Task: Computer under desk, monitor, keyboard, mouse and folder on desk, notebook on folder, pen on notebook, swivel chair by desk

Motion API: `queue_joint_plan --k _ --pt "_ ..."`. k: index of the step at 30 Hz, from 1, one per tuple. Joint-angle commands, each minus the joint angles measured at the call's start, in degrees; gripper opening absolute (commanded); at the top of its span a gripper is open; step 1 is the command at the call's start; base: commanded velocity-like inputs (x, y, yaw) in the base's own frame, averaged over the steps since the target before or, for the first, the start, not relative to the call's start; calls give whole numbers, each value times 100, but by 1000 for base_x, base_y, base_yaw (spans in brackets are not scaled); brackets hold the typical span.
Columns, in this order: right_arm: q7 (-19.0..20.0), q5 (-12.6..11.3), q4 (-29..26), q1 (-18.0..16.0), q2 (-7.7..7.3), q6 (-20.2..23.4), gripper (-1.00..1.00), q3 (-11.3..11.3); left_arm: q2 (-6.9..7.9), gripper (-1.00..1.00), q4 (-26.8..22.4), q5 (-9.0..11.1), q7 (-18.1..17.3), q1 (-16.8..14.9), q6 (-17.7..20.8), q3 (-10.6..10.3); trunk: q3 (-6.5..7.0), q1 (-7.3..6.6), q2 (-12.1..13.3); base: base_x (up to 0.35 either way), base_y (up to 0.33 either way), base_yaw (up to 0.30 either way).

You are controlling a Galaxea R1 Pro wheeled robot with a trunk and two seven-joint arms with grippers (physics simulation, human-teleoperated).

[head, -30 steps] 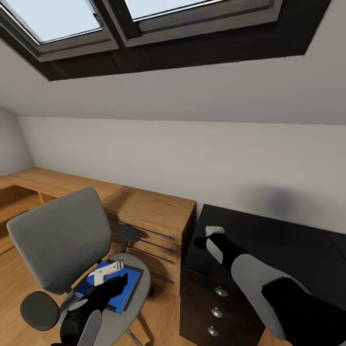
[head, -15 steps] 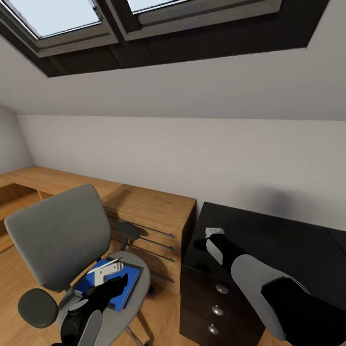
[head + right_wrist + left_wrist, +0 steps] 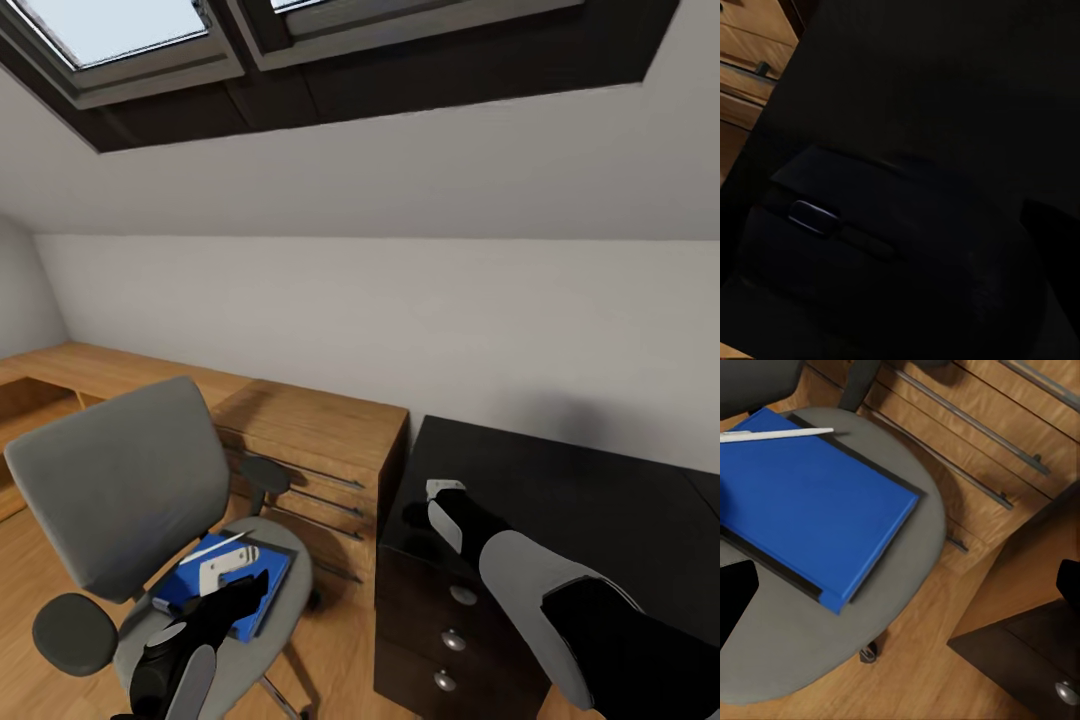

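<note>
The grey swivel chair (image 3: 120,485) stands at the left, beside the black desk (image 3: 560,500). On its seat lies the blue folder (image 3: 200,590) (image 3: 810,510), with a white pen (image 3: 224,544) (image 3: 780,433) on its far edge. A thin dark edge, seemingly the notebook (image 3: 769,566), shows under the folder. My left gripper (image 3: 232,580) (image 3: 900,585) hovers open just above the folder, touching nothing. My right gripper (image 3: 440,490) is low over the desk's left end. The dark mouse (image 3: 415,512) (image 3: 870,247) lies right in front of it; whether its fingers touch the mouse is too dark to see.
A low light-wood counter (image 3: 320,430) with bar-handled drawers runs along the wall behind the chair. The desk's dark drawer unit (image 3: 440,640) with round silver knobs sits close to the chair seat. Skylights in a sloped ceiling hang overhead. Wood floor (image 3: 930,667) lies between the chair and the drawers.
The head view has tilted slightly. The chair with the folder sits a little further left in the picture. Both arms hold about the same pose.
</note>
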Motion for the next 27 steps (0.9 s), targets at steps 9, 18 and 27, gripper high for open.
queue_joint_plan --k 9,18,27 --pt "-37 -61 -11 -3 -3 51 -100 47 -55 100 -1 59 56 -4 13 -5 -115 132 -246 0 0 0" --pt "-36 -61 -11 -3 -8 45 -100 41 -57 100 0 59 55 -4 13 3 -115 132 -246 0 0 0" --pt "-33 -61 -11 -3 -10 41 -100 38 -57 100 0 59 55 -4 13 4 -115 132 -246 0 0 0"
